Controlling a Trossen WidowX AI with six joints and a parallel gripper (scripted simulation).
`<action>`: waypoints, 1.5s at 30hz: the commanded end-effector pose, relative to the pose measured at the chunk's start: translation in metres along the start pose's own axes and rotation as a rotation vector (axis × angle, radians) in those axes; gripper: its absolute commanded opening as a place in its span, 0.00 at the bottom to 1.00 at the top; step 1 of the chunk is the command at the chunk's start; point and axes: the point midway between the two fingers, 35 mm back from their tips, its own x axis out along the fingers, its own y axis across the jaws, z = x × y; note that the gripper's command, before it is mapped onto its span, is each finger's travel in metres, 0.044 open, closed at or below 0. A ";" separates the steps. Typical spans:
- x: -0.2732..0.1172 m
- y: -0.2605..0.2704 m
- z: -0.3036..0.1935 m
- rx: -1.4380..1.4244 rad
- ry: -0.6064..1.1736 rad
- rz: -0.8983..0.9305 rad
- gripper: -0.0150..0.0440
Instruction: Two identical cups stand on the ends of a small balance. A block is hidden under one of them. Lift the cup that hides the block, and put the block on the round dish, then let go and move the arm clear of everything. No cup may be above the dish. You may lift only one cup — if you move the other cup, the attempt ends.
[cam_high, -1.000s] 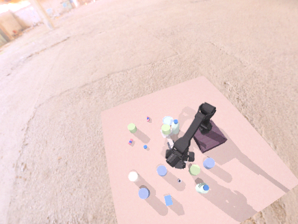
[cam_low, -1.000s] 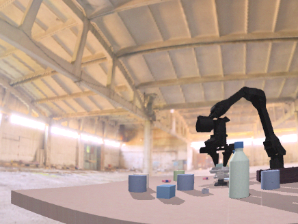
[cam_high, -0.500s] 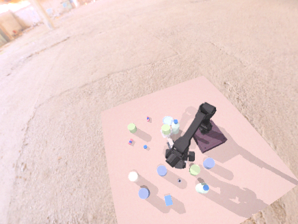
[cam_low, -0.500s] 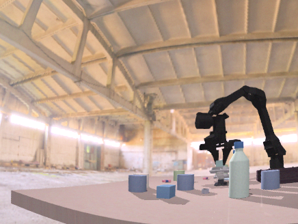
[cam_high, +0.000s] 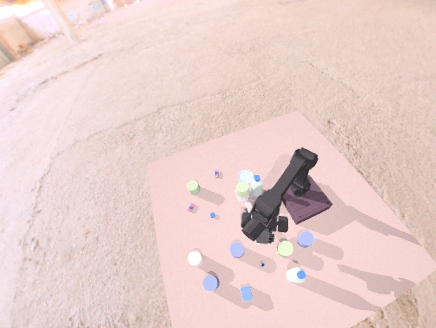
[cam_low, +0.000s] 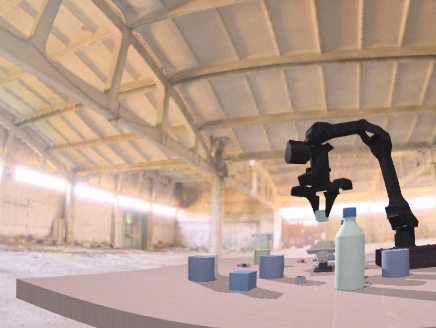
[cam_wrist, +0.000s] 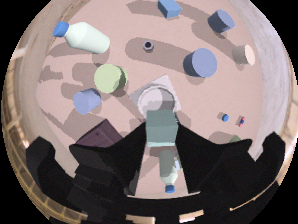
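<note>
My gripper (cam_low: 321, 214) (cam_wrist: 160, 125) is shut on a grey-teal block (cam_low: 321, 217) (cam_wrist: 161, 133), held in the air above the near end of the balance (cam_low: 322, 268) (cam_wrist: 167, 81). That end's round pan shows no cup on it in the wrist view. A green cup (cam_high: 243, 189) stands at the balance's other end, beside a pale bottle. Another green cup (cam_high: 284, 248) (cam_wrist: 109, 78) stands on the table near the arm. The pale round dish (cam_high: 245, 176) lies behind the balance in the top view. The arm hides the balance's near end there.
Blue cylinders (cam_high: 237, 250) (cam_high: 210, 283) (cam_high: 306, 239), a white cylinder (cam_high: 195, 258), a blue box (cam_high: 246, 293) and a third green cylinder (cam_high: 193, 187) stand around. One pale bottle (cam_high: 257, 186) is close to the dish and balance; another bottle (cam_low: 349, 257) (cam_wrist: 87, 40) stands farther off. Small pieces lie about.
</note>
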 end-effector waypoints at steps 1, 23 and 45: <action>-0.009 0.001 -0.001 0.004 -0.003 -0.002 0.25; 0.015 -0.078 -0.077 0.034 -0.033 -0.004 0.25; 0.039 -0.129 -0.192 0.030 -0.006 -0.045 0.25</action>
